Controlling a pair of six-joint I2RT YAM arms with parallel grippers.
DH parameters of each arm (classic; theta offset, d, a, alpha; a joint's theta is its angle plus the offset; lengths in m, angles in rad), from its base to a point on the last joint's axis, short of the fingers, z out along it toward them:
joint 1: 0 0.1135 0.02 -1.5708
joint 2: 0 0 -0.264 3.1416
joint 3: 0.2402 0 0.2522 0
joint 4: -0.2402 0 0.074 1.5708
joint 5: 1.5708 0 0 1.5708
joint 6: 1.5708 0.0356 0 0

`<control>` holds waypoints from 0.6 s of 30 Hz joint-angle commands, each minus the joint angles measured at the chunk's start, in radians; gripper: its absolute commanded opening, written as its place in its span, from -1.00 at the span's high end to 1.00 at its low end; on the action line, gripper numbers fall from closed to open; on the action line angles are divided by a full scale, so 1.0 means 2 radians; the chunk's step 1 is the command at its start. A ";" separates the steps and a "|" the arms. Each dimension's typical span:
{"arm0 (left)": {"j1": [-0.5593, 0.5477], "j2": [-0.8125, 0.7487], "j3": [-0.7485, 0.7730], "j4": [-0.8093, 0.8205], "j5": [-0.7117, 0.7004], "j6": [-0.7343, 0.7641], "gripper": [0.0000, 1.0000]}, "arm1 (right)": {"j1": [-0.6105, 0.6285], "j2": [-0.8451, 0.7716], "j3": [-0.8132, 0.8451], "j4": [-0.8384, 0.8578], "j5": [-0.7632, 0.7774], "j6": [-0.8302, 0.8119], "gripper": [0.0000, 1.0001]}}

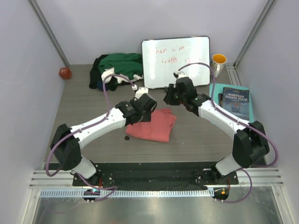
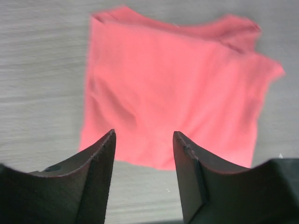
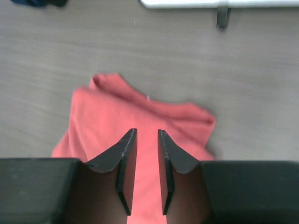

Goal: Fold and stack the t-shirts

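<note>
Gray wood table [image 1: 196,135], pale walls [image 1: 117,23]. One pink shirt [image 1: 156,125] at center, one shirt pile [image 1: 119,63] upper left. Left tool [image 2: 144,135] half open; right tool [image 3: 147,133] barely open, both empty.

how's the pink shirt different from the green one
The pink shirt lies folded flat; the green shirt is crumpled in a heap. The pink shirt is in the middle of the table; the green shirt is bunched with black cloth at the far left, beside the whiteboard. Both are soft cloth, and no tool holds either.
</note>
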 commanded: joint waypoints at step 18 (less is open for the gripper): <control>0.088 0.207 0.054 0.014 0.026 0.030 0.71 | 0.138 -0.004 -0.150 -0.055 -0.033 0.093 0.69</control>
